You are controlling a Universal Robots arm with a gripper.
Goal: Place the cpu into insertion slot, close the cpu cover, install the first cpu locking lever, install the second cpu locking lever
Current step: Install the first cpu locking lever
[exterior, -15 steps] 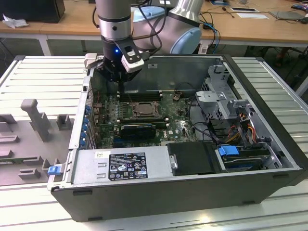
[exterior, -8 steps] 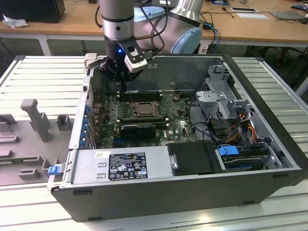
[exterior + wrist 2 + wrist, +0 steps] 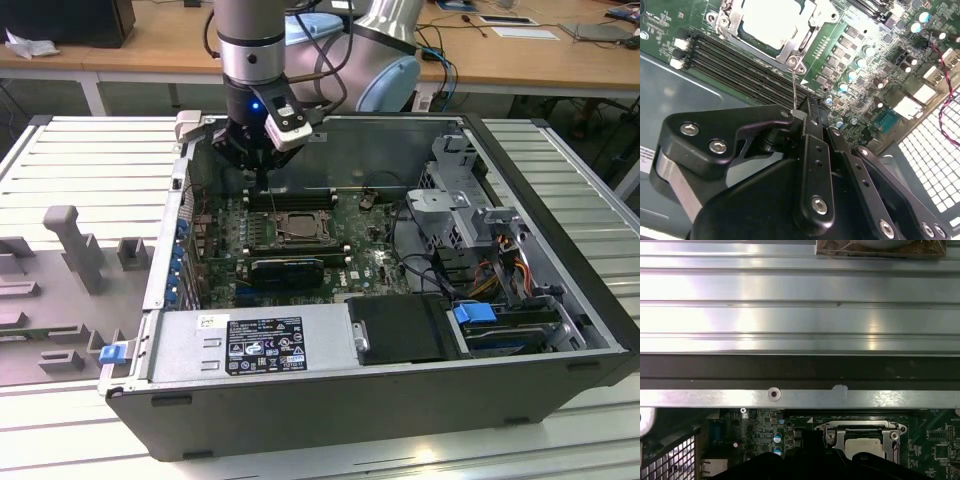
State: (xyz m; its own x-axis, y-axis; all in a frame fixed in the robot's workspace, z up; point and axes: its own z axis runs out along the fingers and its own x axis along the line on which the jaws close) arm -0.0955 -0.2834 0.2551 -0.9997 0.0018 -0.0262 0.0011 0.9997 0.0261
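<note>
The cpu (image 3: pixel 771 20) sits in the insertion slot (image 3: pixel 727 12), pale and flat, with the cpu cover (image 3: pixel 799 47) closed down around it so the chip shows through the square window. In the first wrist view the same chip (image 3: pixel 865 446) shows framed by the cover (image 3: pixel 837 437). In the exterior view the slot (image 3: pixel 292 226) lies on the green circuit board (image 3: pixel 365 262), at about 11 o'clock from the centre of the open computer case (image 3: pixel 400 400).

A thin wire lever (image 3: pixel 794 90) rises from the corner of the cover toward the gripper (image 3: pixel 807 112). The fingers (image 3: pixel 812 150) are pressed together, with the top end of the lever right at their tips; whether they actually pinch it cannot be told. Long black memory slots (image 3: pixel 735 65) run just beside the socket.

In the exterior view the gripper (image 3: pixel 258 180) hangs directly above the board, at about 11 o'clock from the socket. The case rests on a ribbed metal table (image 3: pixel 80 160).
</note>
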